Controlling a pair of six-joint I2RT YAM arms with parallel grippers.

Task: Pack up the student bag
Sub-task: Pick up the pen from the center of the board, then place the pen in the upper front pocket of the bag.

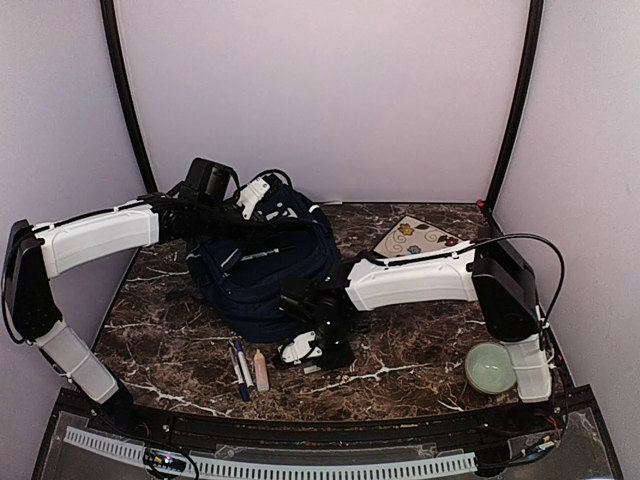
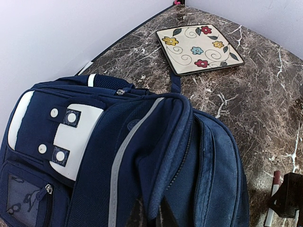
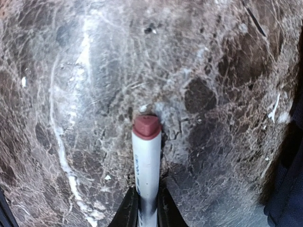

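Nearest to us, in front of the student bag [image 1: 265, 265], three pens lie side by side on the dark marble desk [image 1: 420, 345]: two blue-and-white pens [image 1: 238, 368] and a pale pink pen [image 1: 261, 371], close together and pointing roughly toward the bag. Off to the right of the bag, well apart from it and near the desk's front edge, sits a pale green bowl [image 1: 490, 368].

Just in front of the bag's near right corner, the right arm [image 1: 410, 282] reaches down low over the desk. Its jaws are narrow, clamped on the white barrel of a marker [image 3: 146, 163], whose red cap points away from the wrist over the marble. We cannot tell whether the cap touches the desk.

The bag itself lies in the middle of the desk toward the left, navy with thin pale trim and a white patch on its front.

At the bag's far top end, the left arm [image 1: 95, 235] comes in from the left. Its jaws are closed on a raised fold of the bag's navy fabric.

Beyond the bag to the right, apart from it, a square flowered plate [image 2: 199, 48] lies flat near the desk's far edge.
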